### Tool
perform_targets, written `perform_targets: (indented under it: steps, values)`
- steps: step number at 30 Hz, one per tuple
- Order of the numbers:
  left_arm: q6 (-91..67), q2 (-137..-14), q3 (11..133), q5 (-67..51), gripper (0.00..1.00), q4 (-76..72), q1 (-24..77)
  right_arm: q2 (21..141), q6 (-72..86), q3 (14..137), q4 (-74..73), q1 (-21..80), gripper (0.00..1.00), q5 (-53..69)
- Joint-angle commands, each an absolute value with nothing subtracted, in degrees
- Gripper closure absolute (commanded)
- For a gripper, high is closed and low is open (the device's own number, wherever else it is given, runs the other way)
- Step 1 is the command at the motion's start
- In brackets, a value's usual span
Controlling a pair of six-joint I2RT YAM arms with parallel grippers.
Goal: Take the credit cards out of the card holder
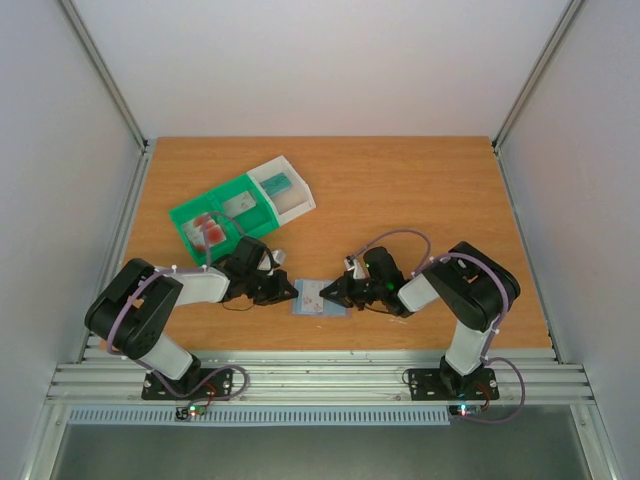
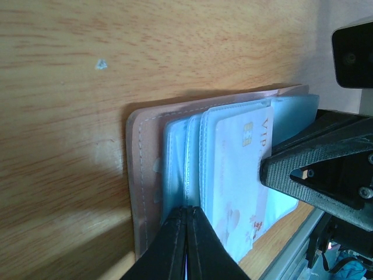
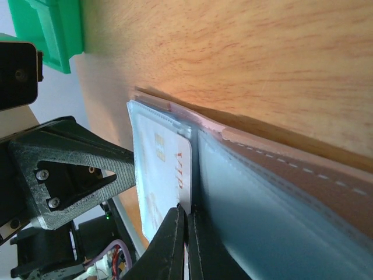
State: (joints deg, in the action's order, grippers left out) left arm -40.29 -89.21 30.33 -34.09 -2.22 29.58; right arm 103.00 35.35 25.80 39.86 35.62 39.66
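Observation:
The card holder (image 1: 318, 298) lies open on the table near the front edge, between the two arms. Close up it has a pinkish stitched cover (image 2: 143, 175) and pale blue clear sleeves. A pale credit card (image 2: 239, 169) marked VIP with red blotches lies on the sleeves and juts past them. My left gripper (image 2: 186, 211) is shut, its tips pressing on a sleeve beside the card. My right gripper (image 3: 187, 211) is shut on the edge of that credit card (image 3: 160, 169). The right gripper's fingers (image 2: 309, 169) also show at the card's far side in the left wrist view.
A green-and-white compartment tray (image 1: 250, 190) stands behind the left arm, with red-blotched cards (image 1: 210, 230) in one compartment and a teal card (image 1: 278, 185) in another. Its green corner (image 3: 52, 29) shows in the right wrist view. The table's front rail (image 1: 320, 375) is close in front of the holder.

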Motion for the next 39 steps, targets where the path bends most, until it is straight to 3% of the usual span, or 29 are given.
perform_targets:
  steps: [1,24,39]
  values:
    - [-39.4,-91.5,29.8,-29.2,0.96,3.9,29.9,101.8,34.4,24.5,36.7,36.0,0.99,37.0]
    - [-40.1,-90.9,26.9,-28.8,0.97,0.7,29.9,92.0,30.2,24.9,21.0,35.2,0.99,33.7]
    - [-39.5,-87.1,27.3,-29.3,0.97,4.2,29.9,76.0,19.2,29.9,-6.2,34.5,0.99,23.3]
